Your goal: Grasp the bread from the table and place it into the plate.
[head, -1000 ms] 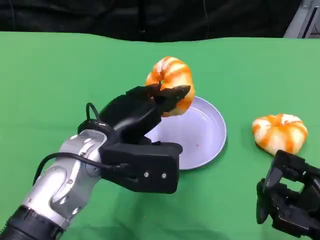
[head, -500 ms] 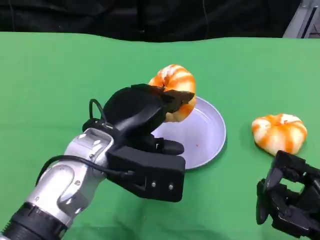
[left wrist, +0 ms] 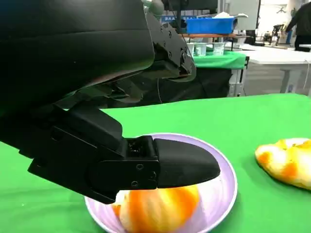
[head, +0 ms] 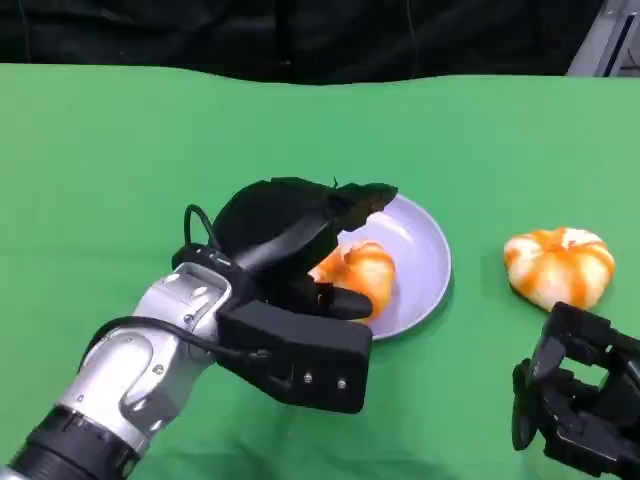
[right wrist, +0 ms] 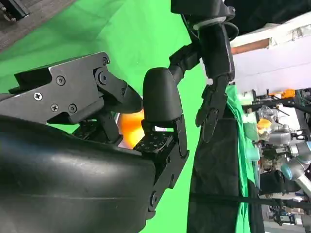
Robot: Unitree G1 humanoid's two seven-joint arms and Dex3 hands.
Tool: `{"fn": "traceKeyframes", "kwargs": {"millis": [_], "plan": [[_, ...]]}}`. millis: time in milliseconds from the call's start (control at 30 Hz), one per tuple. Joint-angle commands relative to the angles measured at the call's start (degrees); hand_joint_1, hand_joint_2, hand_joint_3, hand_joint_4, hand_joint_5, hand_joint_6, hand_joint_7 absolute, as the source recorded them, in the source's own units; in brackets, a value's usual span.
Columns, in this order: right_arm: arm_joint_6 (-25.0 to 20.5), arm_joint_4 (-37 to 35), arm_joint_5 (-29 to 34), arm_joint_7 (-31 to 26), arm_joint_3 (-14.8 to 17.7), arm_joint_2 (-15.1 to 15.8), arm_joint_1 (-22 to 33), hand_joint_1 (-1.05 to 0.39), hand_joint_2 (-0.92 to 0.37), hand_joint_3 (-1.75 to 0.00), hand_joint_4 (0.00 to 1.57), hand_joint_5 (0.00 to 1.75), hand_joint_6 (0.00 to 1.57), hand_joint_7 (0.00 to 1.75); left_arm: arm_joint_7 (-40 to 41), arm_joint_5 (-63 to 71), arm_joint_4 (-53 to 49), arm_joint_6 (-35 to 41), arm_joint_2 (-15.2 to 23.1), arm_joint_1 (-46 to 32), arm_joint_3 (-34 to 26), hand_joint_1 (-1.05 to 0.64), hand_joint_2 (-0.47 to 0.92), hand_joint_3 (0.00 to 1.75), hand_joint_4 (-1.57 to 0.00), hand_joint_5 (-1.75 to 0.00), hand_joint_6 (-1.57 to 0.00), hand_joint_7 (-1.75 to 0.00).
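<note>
The bread (head: 355,277) lay in the plate (head: 425,262), toward the side nearer the robot, resting on the plate's pale lavender floor. The left hand (head: 300,255) hovered directly over it — fingers spread apart, upper ones reaching across the plate's far rim, a lower one lying just in front of the bread. Whether that lower finger touched the bread could not be told; nothing was gripped.

From the left wrist view the bread (left wrist: 158,209) sat beneath a thick black finger (left wrist: 180,167), with the plate (left wrist: 227,177) rim curving round it.

A second bread (head: 559,266) sat on the green table (head: 120,180) well to the right of the plate, apart from it. The right hand (head: 577,397) rested low near the table's front edge — just short of that second bread, holding nothing, fingers closed.
</note>
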State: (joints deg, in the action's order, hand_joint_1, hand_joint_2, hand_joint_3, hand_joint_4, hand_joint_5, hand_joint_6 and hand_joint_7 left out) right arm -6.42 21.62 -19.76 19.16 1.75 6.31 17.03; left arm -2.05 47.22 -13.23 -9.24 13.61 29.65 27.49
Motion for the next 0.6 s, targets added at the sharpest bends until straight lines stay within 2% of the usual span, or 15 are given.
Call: {"fn": "traceKeyframes", "kwargs": {"millis": [33,167,600], "plan": [[0.0,0.99,0.22,-0.39,0.15,0.51,0.46,-0.04,-0.77,-0.84,0.81,1.75,0.7,1.58,-0.65,-0.6,-0.23,0.03,0.7,0.82,-0.31,-1.03,0.92,0.63,-0.28,0.0,-0.24,0.0],[0.55,0.74,-0.15,-0.11,0.2,0.25,0.48,-0.04,-0.77,-0.84,0.81,1.75,0.7,1.59,-1.15,-0.88,0.53,0.85,0.39,0.32,-0.54,-1.04,0.92,0.62,-0.17,0.0,-0.2,0.0],[0.3,0.9,-0.22,-0.03,0.18,0.41,0.46,-0.04,-0.77,-0.83,0.81,1.75,0.71,1.56,1.27,0.56,0.95,0.66,0.77,-0.45,-0.6,-1.03,0.92,0.65,-0.23,-0.02,-0.19,0.0]]}}
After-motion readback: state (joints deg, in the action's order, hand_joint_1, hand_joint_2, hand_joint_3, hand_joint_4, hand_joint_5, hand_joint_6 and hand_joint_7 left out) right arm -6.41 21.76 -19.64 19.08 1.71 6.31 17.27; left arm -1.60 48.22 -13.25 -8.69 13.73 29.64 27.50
